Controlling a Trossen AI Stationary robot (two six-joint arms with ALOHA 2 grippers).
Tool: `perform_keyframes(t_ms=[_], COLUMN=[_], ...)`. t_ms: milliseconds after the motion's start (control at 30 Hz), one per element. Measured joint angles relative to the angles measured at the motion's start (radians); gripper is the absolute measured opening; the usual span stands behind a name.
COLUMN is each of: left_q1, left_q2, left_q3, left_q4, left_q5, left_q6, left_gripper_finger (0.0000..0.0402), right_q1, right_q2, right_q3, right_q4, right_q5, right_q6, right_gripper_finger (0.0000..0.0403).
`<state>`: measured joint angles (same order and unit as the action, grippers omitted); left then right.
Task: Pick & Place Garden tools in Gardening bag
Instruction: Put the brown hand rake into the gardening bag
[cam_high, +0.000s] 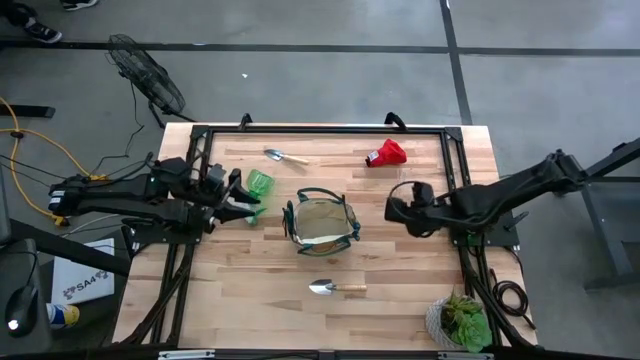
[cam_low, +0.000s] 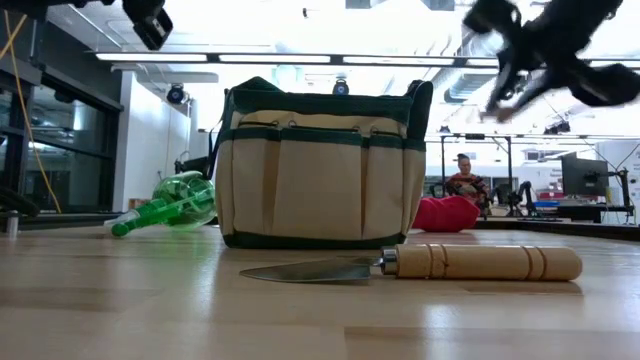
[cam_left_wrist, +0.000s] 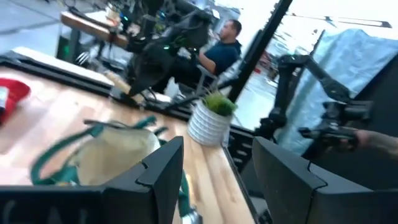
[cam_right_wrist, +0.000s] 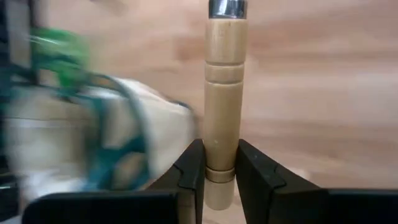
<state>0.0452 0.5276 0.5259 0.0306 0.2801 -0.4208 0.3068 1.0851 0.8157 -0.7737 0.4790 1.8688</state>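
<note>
Garden tools lie scattered around the gardening bag (cam_high: 321, 224), which stands upright near the middle of the wooden table (cam_high: 400, 290), its mouth open to the overhead camera and its dark green loop handles up. One wooden-handled tool (cam_right_wrist: 222, 93) is off the table: the right gripper (cam_right_wrist: 221, 155) is clamped on its pale handle near the butt end, with a silver ferrule showing at the far end, and the bag lies blurred below and to one side of it. From above, that gripper (cam_high: 398, 211) hangs just to the right of the bag.

A silver trowel (cam_high: 337, 288) with a wooden handle lies flat on the table in front of the bag, apart from it, blade pointing left. A second small trowel (cam_high: 285, 156) lies behind the bag towards the far edge. The red piece (cam_high: 387, 153) rests near the far right corner. The bright green piece (cam_high: 259, 184) lies on its side to the left of the bag.

The left gripper (cam_high: 236, 203) hangs in the air, well above the level of the green piece, on the side away from the bag; its wrist camera shows both fingers (cam_left_wrist: 163, 171) spread apart with nothing between them.

A leafy potted plant (cam_high: 461, 320) stands at the near right corner. A fan (cam_high: 150, 75) lies on the floor beyond the table, and a seated person (cam_low: 465, 182) shows far back in the room.
</note>
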Motion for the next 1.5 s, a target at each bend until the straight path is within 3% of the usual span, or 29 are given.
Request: perform_keyframes(t_ms=[167, 333, 667, 1000, 1133, 1500], left_q1=[0.0, 0.0, 0.0, 0.0, 0.0, 0.0], left_q2=[0.036, 0.099, 0.23, 0.314, 0.344, 0.474], left_q3=[0.0, 0.0, 0.0, 0.0, 0.0, 0.115], left_q4=[0.085, 0.214, 0.514, 0.611, 0.626, 0.623], left_q5=[-0.025, -0.052, -0.151, -0.265, -0.294, -0.302], left_q6=[0.09, 0.28, 0.725, 1.076, 1.229, 1.516], left_gripper_finger=[0.0186, 0.0186, 0.0186, 0.0186, 0.0186, 0.0186], right_q1=[0.006, 0.005, 0.005, 0.005, 0.004, -0.053], right_q2=[-0.049, -0.038, 0.146, 0.449, 0.541, 0.671], right_q3=[0.034, 0.035, 0.036, 0.043, 0.095, 0.282], right_q4=[0.162, 0.516, 1.205, 1.898, 1.976, 1.957], right_q5=[0.136, 0.203, 0.172, 0.066, 0.011, -0.155], right_q6=[-0.113, -0.274, -0.542, -0.642, -0.616, -0.582], right_gripper_finger=[0.0055, 0.0055, 0.0055, 0.0055, 0.0055, 0.0055])
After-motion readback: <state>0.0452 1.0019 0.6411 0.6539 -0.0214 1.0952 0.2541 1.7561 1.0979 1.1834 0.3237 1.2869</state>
